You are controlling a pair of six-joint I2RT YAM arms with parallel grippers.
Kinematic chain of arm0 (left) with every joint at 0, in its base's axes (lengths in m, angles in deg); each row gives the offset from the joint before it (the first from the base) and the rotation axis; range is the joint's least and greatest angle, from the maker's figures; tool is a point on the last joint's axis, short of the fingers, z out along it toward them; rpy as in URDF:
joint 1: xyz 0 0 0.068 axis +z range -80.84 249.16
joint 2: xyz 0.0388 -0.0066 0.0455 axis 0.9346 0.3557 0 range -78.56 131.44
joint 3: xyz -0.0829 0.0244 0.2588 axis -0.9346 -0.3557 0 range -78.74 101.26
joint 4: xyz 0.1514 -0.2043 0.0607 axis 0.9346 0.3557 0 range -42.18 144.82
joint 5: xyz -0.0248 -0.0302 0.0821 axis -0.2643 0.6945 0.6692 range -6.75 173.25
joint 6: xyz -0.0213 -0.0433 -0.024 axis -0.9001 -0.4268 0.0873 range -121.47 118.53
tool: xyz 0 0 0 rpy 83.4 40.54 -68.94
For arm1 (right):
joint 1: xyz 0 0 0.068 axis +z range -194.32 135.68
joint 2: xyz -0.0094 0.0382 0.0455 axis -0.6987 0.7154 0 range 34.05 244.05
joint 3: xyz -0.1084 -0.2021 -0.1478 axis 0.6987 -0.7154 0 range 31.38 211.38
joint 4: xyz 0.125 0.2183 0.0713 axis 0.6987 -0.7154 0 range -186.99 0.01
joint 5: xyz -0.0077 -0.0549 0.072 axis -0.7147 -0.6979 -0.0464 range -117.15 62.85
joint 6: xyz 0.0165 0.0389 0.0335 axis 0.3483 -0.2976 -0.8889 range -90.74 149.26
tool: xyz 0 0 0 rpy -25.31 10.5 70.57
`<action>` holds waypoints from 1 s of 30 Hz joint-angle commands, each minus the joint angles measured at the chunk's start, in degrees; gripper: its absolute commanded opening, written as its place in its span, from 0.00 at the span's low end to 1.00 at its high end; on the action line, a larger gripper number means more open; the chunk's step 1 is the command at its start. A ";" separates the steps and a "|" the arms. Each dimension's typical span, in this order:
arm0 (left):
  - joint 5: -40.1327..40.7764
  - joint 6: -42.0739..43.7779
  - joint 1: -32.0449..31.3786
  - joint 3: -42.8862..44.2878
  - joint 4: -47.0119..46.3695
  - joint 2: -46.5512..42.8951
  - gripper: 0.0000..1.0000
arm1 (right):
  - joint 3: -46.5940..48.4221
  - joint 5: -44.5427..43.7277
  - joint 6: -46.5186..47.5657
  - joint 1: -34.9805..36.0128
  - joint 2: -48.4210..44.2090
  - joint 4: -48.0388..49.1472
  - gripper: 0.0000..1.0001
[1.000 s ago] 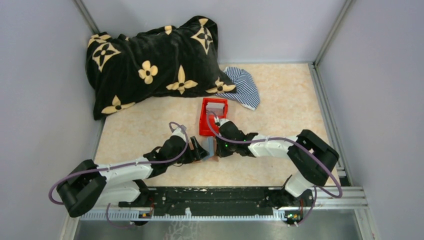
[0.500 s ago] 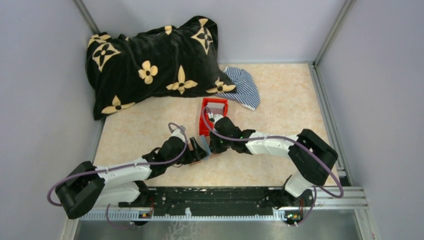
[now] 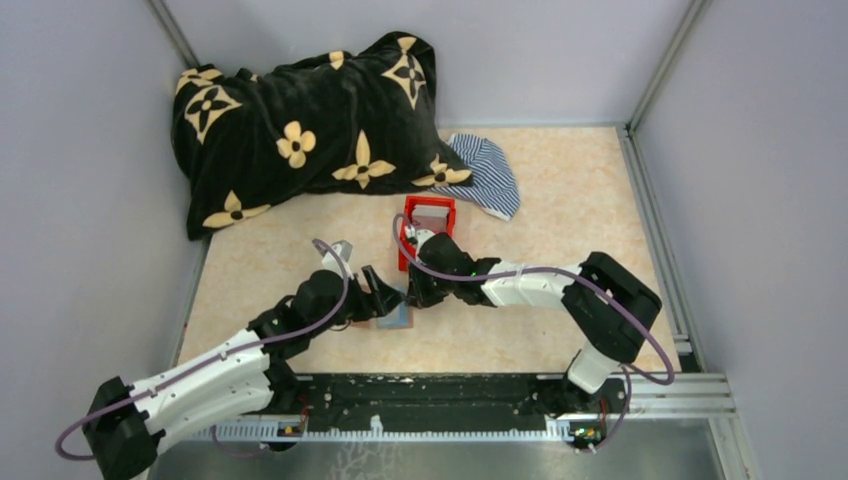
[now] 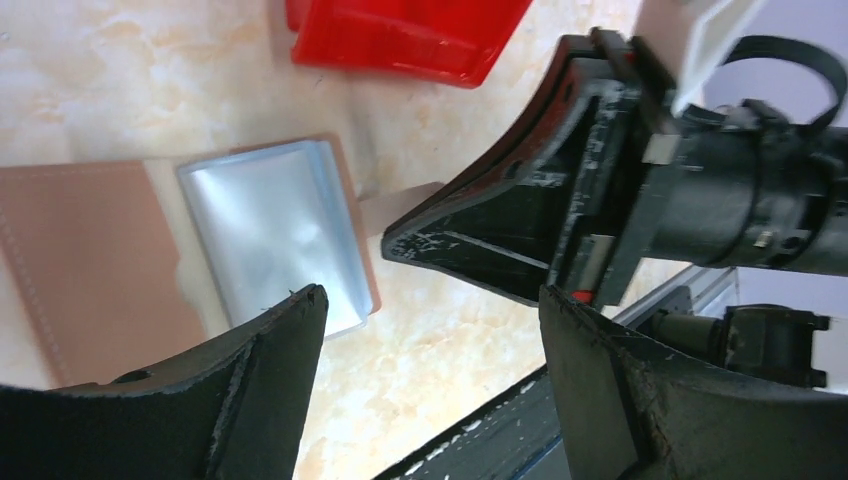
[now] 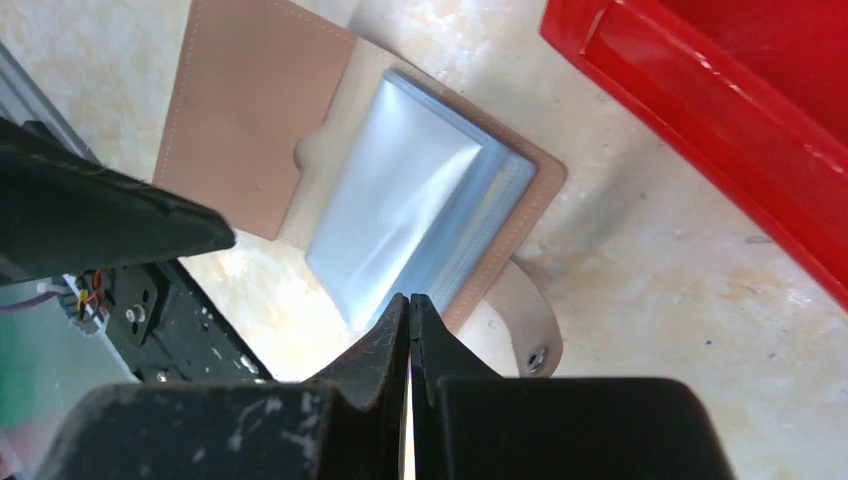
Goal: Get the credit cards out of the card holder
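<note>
1. left gripper [image 4: 430, 305] spread wide, empty, just above the holder; right gripper [image 5: 410, 312] pinched shut, nothing seen in it.
2. small brown leather-look card holder [image 5: 250, 110] open flat on the tabletop [image 5: 640, 300], grey-blue sleeves up.
3. no credit cards in sight; likely mid-task, remaining count hidden.

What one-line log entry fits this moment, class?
wallet: open flat on table | left gripper: open, by wallet | right gripper: shut, at wallet edge

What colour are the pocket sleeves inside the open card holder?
Glossy silvery grey-blue sleeves, on the tan-brown card holder; clearest in the right wrist view.
</note>
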 commanded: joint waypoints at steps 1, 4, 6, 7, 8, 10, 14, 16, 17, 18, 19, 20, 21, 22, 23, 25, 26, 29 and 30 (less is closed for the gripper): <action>2.34 0.74 -0.30 -0.78 5.19 0.20 0.84 | 1.84 2.01 -0.39 1.06 0.96 4.77 0.00; 2.57 0.11 -0.32 -1.74 5.97 0.16 0.84 | 1.30 0.96 -0.71 1.02 1.12 4.59 0.00; 4.26 0.85 -0.30 -1.81 7.70 0.41 0.84 | 0.61 0.02 -0.91 1.02 1.09 4.66 0.00; 5.46 0.87 -0.27 -1.88 9.08 1.09 0.84 | 0.44 -0.18 -0.90 1.03 1.08 4.37 0.00; 6.64 0.56 -0.30 -2.02 10.36 1.65 0.84 | 0.38 -0.40 -0.91 1.02 1.12 4.12 0.00; 7.26 -0.68 -0.19 -2.60 12.78 2.39 0.84 | 0.06 -0.62 -0.86 1.06 1.08 4.19 0.00; 7.28 -3.58 -0.21 -4.48 15.43 1.30 0.83 | -0.75 -1.54 -1.14 1.02 1.10 4.31 0.00; 7.66 -4.17 -0.26 -5.39 15.83 0.46 0.83 | -1.16 -1.75 -1.35 1.06 1.12 4.49 0.00; 7.89 -4.33 -0.26 -5.67 15.90 0.47 0.83 | -1.35 -1.71 -1.43 1.03 1.15 4.70 0.00; 8.01 -4.29 -0.20 -5.88 15.47 0.85 0.83 | -1.48 -1.74 -1.45 1.02 2.84 4.73 0.00; 8.16 -4.13 -0.27 -6.29 14.46 1.43 0.83 | -1.57 -1.72 -1.50 1.02 3.17 4.73 0.00; 8.30 -4.13 -0.21 -6.99 13.19 2.45 0.83 | -1.66 -1.86 -1.45 1.02 3.29 4.68 0.00; 8.24 -4.33 -0.22 -7.45 11.73 3.69 0.83 | -1.75 -2.02 -1.44 1.02 3.47 4.50 0.00; 7.87 -4.22 -0.25 -7.91 9.87 4.87 0.82 | -1.77 -2.19 -1.43 1.02 3.54 4.10 0.00; 7.12 -4.19 -0.17 -8.24 8.08 6.50 0.82 | -1.88 -2.55 -1.21 1.02 3.72 3.86 0.00; 6.18 -4.40 -0.18 -8.57 4.94 9.05 0.82 | -2.24 -3.37 -1.17 1.02 3.75 3.34 0.00; 5.62 -4.60 -0.23 -8.50 4.12 10.18 0.82 | -2.46 -3.74 -1.16 1.06 3.53 3.04 0.00; 4.06 -4.58 -0.18 -8.15 2.02 12.57 0.82 | -3.48 -5.06 -1.14 0.85 2.26 2.85 0.00; 3.69 -4.56 -0.16 -8.21 1.43 12.96 0.82 | -3.56 -5.12 -0.93 0.84 2.21 2.55 0.00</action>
